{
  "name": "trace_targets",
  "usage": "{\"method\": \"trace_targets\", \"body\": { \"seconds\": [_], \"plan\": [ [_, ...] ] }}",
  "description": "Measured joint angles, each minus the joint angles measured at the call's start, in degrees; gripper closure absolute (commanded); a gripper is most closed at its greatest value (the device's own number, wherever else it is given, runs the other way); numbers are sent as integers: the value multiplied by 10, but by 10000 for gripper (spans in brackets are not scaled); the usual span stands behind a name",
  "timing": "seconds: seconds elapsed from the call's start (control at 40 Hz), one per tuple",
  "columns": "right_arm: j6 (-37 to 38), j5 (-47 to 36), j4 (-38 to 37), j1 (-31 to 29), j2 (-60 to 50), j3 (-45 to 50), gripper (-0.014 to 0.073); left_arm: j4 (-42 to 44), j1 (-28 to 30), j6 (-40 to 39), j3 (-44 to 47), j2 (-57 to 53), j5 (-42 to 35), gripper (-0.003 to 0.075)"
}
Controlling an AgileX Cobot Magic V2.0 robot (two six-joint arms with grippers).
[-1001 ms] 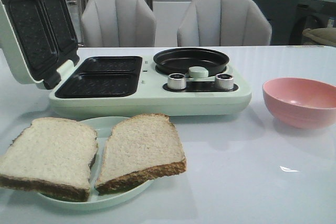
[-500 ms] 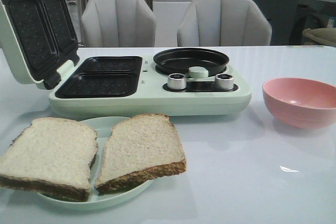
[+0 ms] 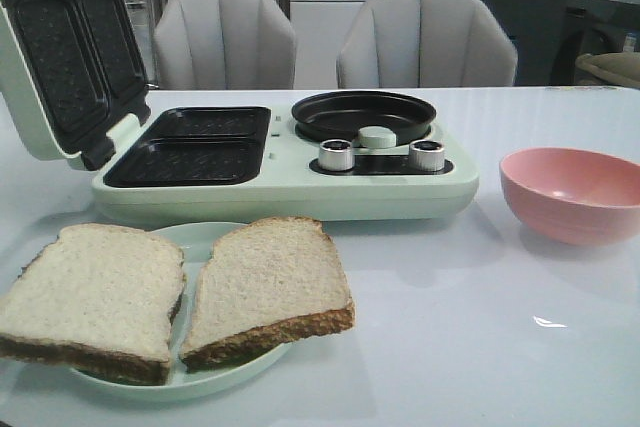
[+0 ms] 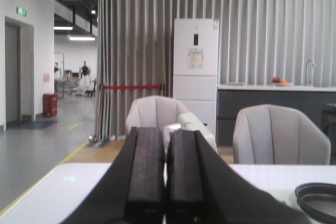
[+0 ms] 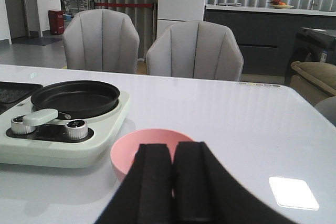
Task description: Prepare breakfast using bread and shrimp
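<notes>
Two slices of bread lie side by side on a pale green plate (image 3: pixel 205 237) at the table's front left: the left slice (image 3: pixel 95 292) and the right slice (image 3: pixel 268 282). No shrimp shows in any view. Neither gripper appears in the front view. In the left wrist view my left gripper (image 4: pixel 166 132) is shut and empty, held level above the table's left side. In the right wrist view my right gripper (image 5: pixel 173 148) is shut and empty, just in front of the pink bowl (image 5: pixel 126 153), whose inside it mostly hides.
A pale green breakfast maker (image 3: pixel 290 182) stands mid-table with its lid (image 3: pixel 60 57) raised at the left, two black sandwich wells (image 3: pixel 190 147), a round black pan (image 3: pixel 363 115) and two knobs. The pink bowl (image 3: pixel 570 192) sits at the right. Two grey chairs stand behind the table.
</notes>
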Motion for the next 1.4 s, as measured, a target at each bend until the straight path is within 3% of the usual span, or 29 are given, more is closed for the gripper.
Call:
{"method": "trace_targets", "body": {
  "seconds": [0.18,0.28,0.7,0.83,1.05,1.4],
  "plan": [
    [0,0,0,0,0,0,452,5,0,0,-82,70,132,609],
    [0,0,0,0,0,0,452,4,0,0,-97,101,169,609],
    [0,0,0,0,0,0,452,3,0,0,-100,133,175,601],
    [0,0,0,0,0,0,452,2,0,0,-100,133,175,514],
    [0,0,0,0,0,0,452,2,0,0,-100,133,174,199],
    [0,0,0,0,0,0,452,2,0,0,-100,133,166,192]
  ]
}}
